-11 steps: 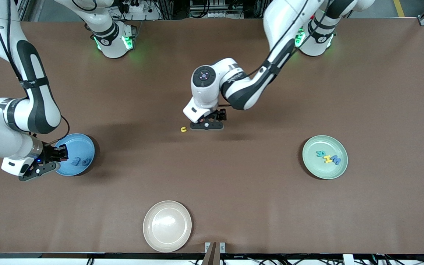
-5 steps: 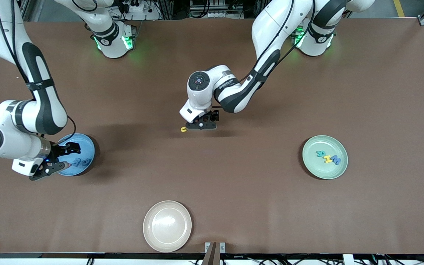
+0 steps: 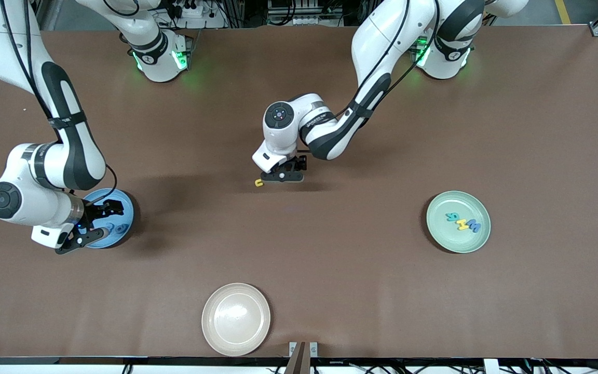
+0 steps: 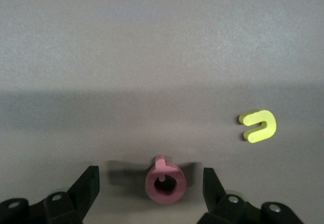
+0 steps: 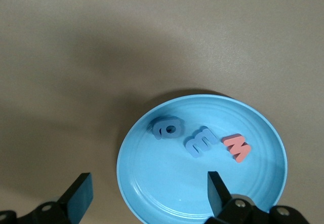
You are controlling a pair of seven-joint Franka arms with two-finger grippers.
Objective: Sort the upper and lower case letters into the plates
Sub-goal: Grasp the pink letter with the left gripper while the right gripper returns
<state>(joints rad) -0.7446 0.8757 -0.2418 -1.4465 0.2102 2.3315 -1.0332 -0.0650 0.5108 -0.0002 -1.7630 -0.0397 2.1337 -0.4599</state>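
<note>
Left hand (image 3: 280, 176) is low over the middle of the brown desk (image 3: 361, 291), fingers spread. In the left wrist view a pink letter (image 4: 165, 183), ring-shaped with a short stem, lies flat on the desk between the two fingers (image 4: 83, 189), touching neither. A yellow letter (image 4: 258, 125), a small u-shape, lies on the desk just beside the pink one, outside the fingers; the front view shows it (image 3: 259, 182) toward the right arm's end of the desk from the left hand.

Right hand (image 3: 93, 227) is over the blue plate (image 3: 126, 208), fingers apart and holding nothing. The right wrist view shows three letters lying in the blue plate (image 5: 152, 183): a dark blue round letter (image 5: 167, 127), a blue m-like letter (image 5: 201, 141) beside it, and a red m-like letter (image 5: 237, 147) next along, the three in a rough row and apart from each other.

The mint green plate (image 3: 442, 238) sits toward the left arm's end of the desk, well apart from both hands. It holds a cluster of letters (image 3: 463, 222) in teal, yellow and blue, close together; individual shapes cannot be read.

A beige plate (image 3: 216, 332) sits near the front camera's edge of the desk, well apart from the other two plates.
</note>
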